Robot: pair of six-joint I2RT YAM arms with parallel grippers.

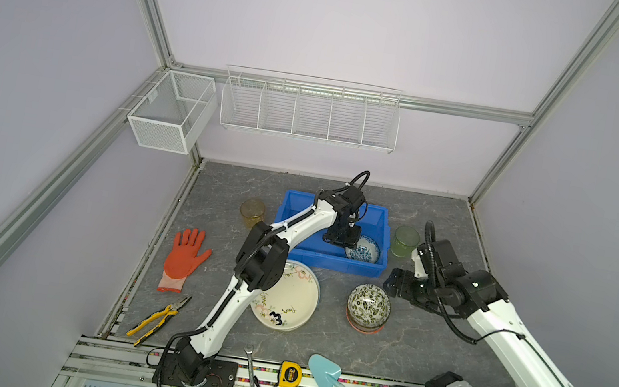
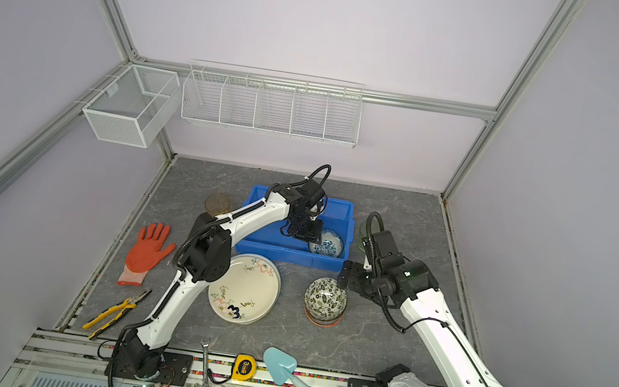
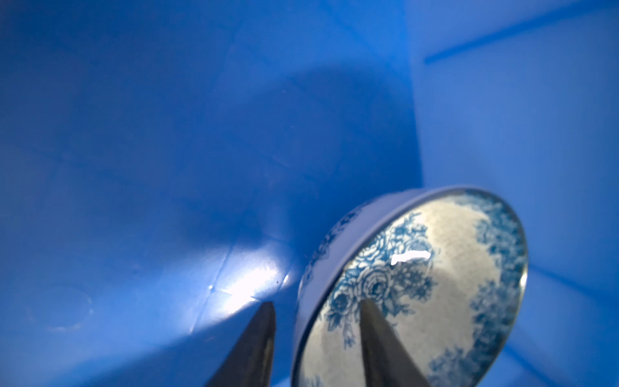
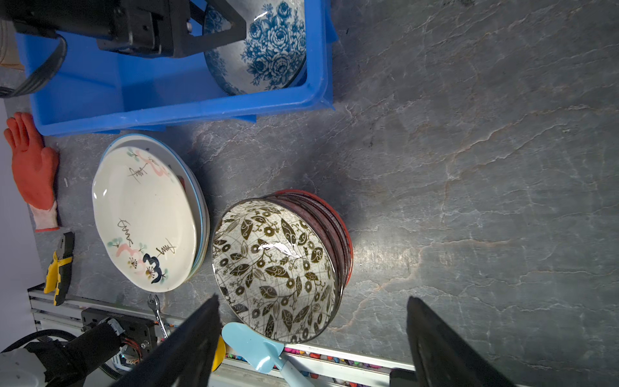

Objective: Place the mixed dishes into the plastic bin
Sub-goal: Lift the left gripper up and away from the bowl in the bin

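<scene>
My left gripper (image 3: 316, 302) is down inside the blue plastic bin (image 1: 330, 264), and its fingers stand apart on both sides of the rim of the blue-white floral bowl (image 1: 363, 249), one inside and one outside, without pinching it; I judge the bowl is released. It lies in the bin's corner nearest to my right arm, and it is the only dish I see in there. My right gripper (image 1: 393, 284) is spread wide and empty, above the counter (image 1: 422, 347) just beside the dark leaf bowl (image 1: 369, 305). This bowl sits in an orange-rimmed bowl (image 1: 362, 329). Left to do, in my judgement: these two bowls, the stack of plates with the cream floral plate marked "3" (image 1: 288, 300) on top, the amber glass cup (image 1: 252, 211) and the green glass cup (image 1: 406, 240).
</scene>
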